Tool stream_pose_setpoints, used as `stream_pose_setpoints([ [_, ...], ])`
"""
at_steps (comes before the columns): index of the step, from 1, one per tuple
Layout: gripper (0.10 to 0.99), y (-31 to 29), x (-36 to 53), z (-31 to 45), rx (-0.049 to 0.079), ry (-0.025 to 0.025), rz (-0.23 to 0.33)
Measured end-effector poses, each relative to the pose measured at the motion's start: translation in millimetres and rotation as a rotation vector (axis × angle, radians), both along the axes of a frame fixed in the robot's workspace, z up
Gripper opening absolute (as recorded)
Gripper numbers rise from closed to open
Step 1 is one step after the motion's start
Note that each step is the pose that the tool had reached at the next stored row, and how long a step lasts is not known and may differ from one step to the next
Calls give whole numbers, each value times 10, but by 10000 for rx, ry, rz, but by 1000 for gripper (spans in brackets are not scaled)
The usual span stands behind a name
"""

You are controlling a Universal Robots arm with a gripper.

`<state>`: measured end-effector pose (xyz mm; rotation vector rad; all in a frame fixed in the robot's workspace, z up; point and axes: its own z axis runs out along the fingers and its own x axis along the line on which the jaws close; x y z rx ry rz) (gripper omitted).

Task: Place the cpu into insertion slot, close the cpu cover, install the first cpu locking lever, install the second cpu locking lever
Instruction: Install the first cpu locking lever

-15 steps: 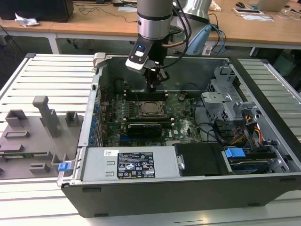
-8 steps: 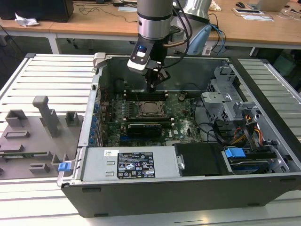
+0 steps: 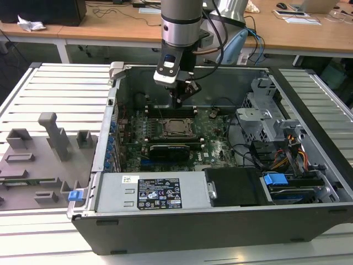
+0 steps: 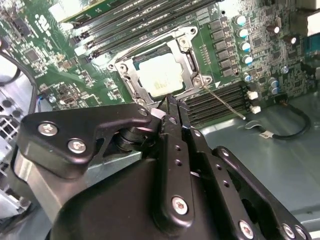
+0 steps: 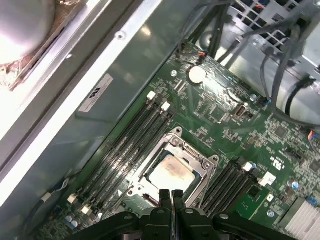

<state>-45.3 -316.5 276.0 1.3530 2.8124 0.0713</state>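
The open computer case (image 3: 165, 221) is lying on the slatted table (image 3: 55, 83) and is holding the green motherboard (image 3: 218, 146). On the board, the insertion slot (image 3: 164, 128) is holding the cpu (image 3: 175, 126), which is sitting flat with its pale top up. In both wrist views the cpu cover (image 4: 199, 80) (image 5: 192, 152) is lying around the chip's edges. In the second wrist view a thin wire lever (image 4: 225, 102) is reaching out from one socket corner across the memory slots (image 4: 220, 100). The gripper (image 3: 177, 105) is hanging just above the socket's twelve o'clock edge in the exterior view, its jaws pinched together. A long black card (image 3: 171, 149) is sitting at the socket's six o'clock, and the drive cage (image 3: 265, 110) at its three o'clock.
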Motion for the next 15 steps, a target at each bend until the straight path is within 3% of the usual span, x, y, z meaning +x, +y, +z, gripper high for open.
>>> stream_pose_setpoints([
  [2, 157, 0, 0, 0, 0, 0, 364],
  [8, 157, 0, 0, -4, -1, 0, 2223],
  [15, 157, 0, 0, -5, -1, 0, 3310],
])
